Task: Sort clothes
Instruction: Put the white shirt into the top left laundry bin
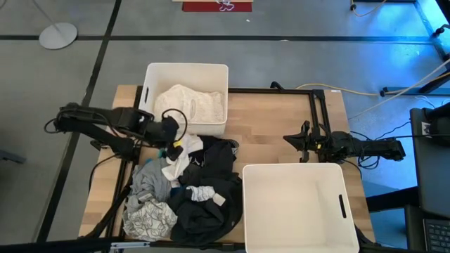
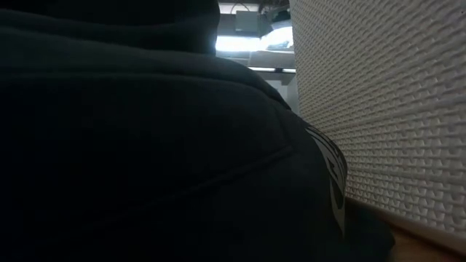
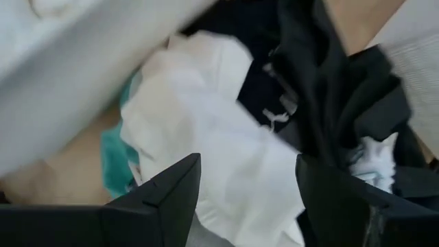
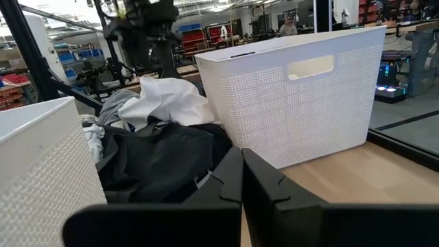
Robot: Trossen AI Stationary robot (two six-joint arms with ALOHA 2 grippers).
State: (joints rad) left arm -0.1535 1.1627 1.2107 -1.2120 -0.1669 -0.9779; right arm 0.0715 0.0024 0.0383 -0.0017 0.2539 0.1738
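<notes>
Wooden tabletop point(image 1: 281, 119) is carrying two white plastic bins and a heap of clothes point(image 1: 184, 193), and we are listing them from the heap outward.

Item one: the clothes are lying on the near-left part of the table, a black garment point(image 1: 211, 204) spreading widest, a grey-printed white piece point(image 1: 149, 219) at the near-left corner, a plain white garment point(image 3: 226, 158) on top toward the far side, with a teal scrap point(image 3: 113, 161) beside it.

Item two: the far bin point(image 1: 151, 74) is already holding white fabric point(image 1: 191, 104); the near-right bin point(image 1: 247, 211) is showing nothing inside.

Item three: our left gripper point(image 1: 171, 135) is hovering with fingers point(image 3: 171, 189) partly open and gripping nothing. The white garment is lying directly ahead of it, between the jaws' line, so we judge this arm is placed for the next pick.

Item four: our right gripper point(image 1: 304, 143) is waiting fully closed and empty, well apart from the heap, beyond the near-right bin.
</notes>
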